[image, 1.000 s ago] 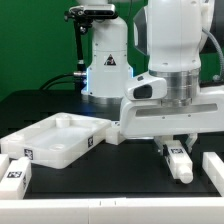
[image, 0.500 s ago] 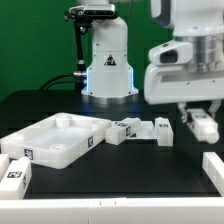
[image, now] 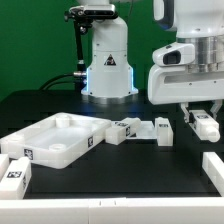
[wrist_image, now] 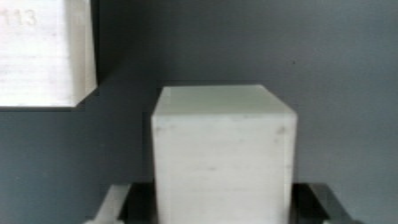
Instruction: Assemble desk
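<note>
The desk's tabletop [image: 52, 141], white and rimmed, lies on the black table at the exterior view's left. My gripper [image: 204, 114] hangs above the table at the exterior view's right, shut on a white block leg [image: 206, 127]. In the wrist view the leg [wrist_image: 217, 140] fills the gap between the dark fingers [wrist_image: 128, 201] of the gripper [wrist_image: 217, 206]. Two more legs [image: 122, 130] [image: 163, 131] lie side by side just off the tabletop's corner.
The robot's white base [image: 108, 62] stands at the back. One tagged white piece [image: 14, 176] lies at the front left and an untagged one at the front right. A white block shows at the upper left in the wrist view.
The gripper has risen from the table with the leg in it and shifted toward the exterior view's right. The two legs by the tabletop, one of them hidden before, now both show.
</note>
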Controlling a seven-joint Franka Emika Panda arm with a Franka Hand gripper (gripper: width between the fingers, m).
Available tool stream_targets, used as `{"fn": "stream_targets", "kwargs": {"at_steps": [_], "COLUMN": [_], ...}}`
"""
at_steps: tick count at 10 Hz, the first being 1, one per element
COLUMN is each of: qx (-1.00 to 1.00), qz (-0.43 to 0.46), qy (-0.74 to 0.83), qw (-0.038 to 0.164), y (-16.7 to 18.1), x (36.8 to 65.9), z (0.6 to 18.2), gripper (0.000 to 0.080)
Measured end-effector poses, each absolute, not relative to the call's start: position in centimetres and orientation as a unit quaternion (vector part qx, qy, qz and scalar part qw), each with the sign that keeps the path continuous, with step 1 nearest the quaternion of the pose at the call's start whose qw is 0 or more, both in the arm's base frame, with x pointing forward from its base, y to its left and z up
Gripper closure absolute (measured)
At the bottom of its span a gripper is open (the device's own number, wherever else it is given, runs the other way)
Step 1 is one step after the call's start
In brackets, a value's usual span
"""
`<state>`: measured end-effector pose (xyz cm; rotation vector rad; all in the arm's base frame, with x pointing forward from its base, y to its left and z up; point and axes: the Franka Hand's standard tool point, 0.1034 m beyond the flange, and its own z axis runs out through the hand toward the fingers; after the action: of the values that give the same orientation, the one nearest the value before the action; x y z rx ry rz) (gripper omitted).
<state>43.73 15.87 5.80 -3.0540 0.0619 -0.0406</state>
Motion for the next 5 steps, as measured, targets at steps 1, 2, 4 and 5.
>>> {"fn": "stream_targets", "kwargs": {"at_steps": [1, 2, 4, 5], "qx": [-0.999, -0.999, -0.999, -0.999], "qz": [-0.015, -0.006, -0.002, -0.002], "qy": [0.012, 0.007, 0.005, 0.005], "qw": [0.041, 0.036, 0.035, 0.035], "y": [15.9, 15.9, 15.9, 15.9], "x": [41.1, 38.2, 37.5, 37.5], "z": [5.2, 4.5, 4.2, 4.1], "gripper": [0.0515, 0.0515, 0.0515, 0.0515]}}
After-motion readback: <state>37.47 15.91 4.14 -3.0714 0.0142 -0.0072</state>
